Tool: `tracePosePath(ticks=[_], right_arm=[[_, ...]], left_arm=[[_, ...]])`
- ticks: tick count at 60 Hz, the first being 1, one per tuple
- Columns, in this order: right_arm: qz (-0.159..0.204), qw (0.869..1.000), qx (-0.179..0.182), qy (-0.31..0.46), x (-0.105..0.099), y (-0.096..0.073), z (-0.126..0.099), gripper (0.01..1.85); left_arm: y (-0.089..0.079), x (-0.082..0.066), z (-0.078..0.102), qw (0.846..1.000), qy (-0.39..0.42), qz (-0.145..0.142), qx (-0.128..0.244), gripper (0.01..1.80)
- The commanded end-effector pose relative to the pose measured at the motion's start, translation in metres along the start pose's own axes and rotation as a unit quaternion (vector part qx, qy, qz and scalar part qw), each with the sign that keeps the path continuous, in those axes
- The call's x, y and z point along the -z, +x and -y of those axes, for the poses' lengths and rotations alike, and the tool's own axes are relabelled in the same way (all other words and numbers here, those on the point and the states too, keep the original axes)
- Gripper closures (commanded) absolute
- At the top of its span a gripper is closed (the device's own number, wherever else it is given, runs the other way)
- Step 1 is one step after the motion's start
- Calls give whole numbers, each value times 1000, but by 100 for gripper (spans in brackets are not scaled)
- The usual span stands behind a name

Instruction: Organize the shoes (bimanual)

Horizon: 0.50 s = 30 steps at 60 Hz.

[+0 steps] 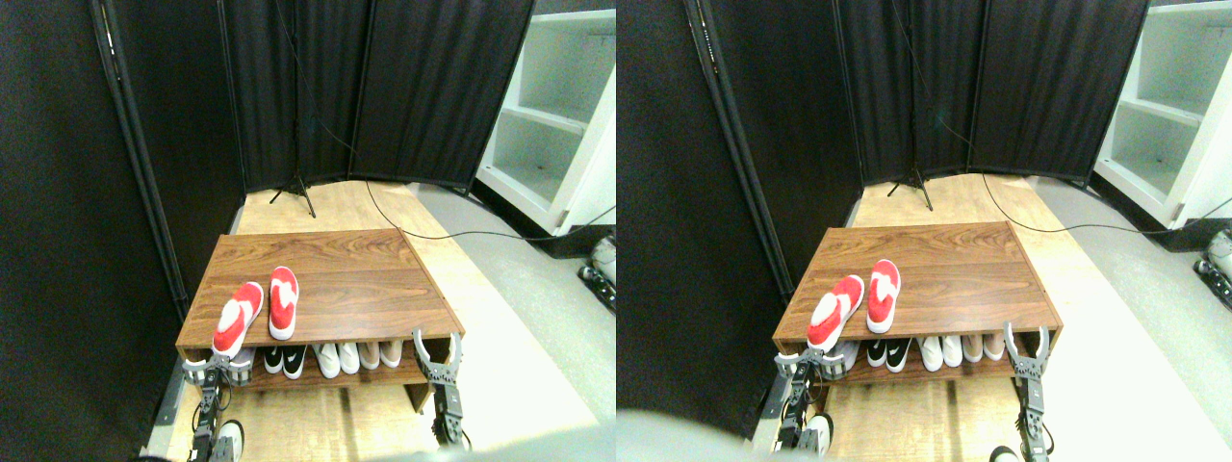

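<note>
red shoes [258, 314] on wooden surface [356, 279] — left one askew, unpaired | left gripper [216, 366] jaws apart under its heel | right gripper [435, 348] apart, empty

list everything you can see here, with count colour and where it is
red shoes: 2, bright red with white patches, on top of the rack at its left front, the left one overhanging the edge
shoe rack: 1, brown wood, centre of the floor
shoes in a row: several, black-and-white, white and beige, on the rack's lower shelf
curtain: 1, black, behind the rack
shelf unit: 1, white, far right
cable: 1, black, across the floor behind the rack
left gripper: 1, grey, under the overhanging red shoe
right gripper: 1, grey, open, at the rack's right front corner
</note>
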Motion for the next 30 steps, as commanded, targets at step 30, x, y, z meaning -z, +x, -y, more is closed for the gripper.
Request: tracePosePath(ticks=[30], right_arm=[[18, 1000, -18, -2, -5, 3, -6, 139]], left_arm=[[35, 17, 5, 1000, 10, -15, 1, 2]])
